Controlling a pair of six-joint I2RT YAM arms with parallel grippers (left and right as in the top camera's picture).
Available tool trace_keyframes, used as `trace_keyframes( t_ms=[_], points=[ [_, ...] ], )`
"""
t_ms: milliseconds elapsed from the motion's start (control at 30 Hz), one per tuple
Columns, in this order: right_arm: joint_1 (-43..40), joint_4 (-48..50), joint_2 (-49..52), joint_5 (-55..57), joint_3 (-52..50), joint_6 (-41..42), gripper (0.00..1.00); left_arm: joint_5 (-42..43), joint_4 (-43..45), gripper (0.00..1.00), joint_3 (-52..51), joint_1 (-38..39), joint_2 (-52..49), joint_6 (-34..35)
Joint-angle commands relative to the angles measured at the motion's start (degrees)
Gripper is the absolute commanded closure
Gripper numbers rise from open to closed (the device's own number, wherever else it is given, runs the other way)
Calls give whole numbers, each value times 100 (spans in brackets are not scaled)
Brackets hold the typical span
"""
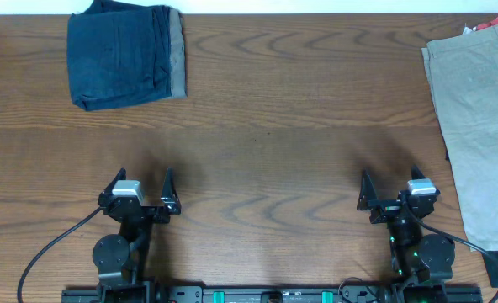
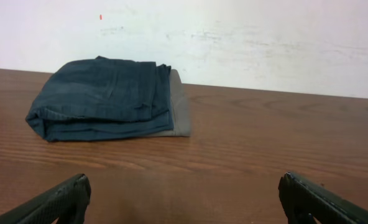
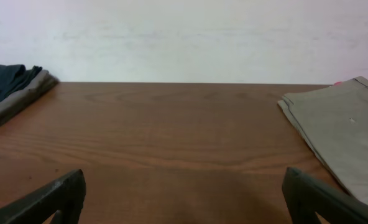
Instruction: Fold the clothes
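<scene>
A folded dark navy pair of shorts [image 1: 119,55] lies at the far left of the table on top of a folded grey-olive pair [image 1: 177,50]; both show in the left wrist view, navy [image 2: 100,96] over grey-olive [image 2: 179,109]. A light beige pair [image 1: 480,118] lies spread flat along the right edge and shows in the right wrist view [image 3: 342,134]. My left gripper [image 1: 141,187] is open and empty near the front left [image 2: 184,199]. My right gripper [image 1: 389,183] is open and empty near the front right [image 3: 184,196].
The wooden table [image 1: 274,126] is bare between the two piles. A red cloth [image 1: 493,28] and a dark item peek out behind the beige shorts at the far right corner. A white wall [image 2: 234,37] backs the table.
</scene>
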State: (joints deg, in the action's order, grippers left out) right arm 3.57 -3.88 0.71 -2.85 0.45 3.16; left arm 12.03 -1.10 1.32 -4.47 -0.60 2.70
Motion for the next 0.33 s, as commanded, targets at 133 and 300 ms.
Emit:
trace_keyframes(
  t_ms=[133,300],
  points=[
    [57,-17,-44,-35,-13,-87,1,35,-175,2,-109,-28,37,-76],
    [57,-17,-44,-35,-13,-87,1,35,-175,2,-109,-28,37,-76]
  ],
)
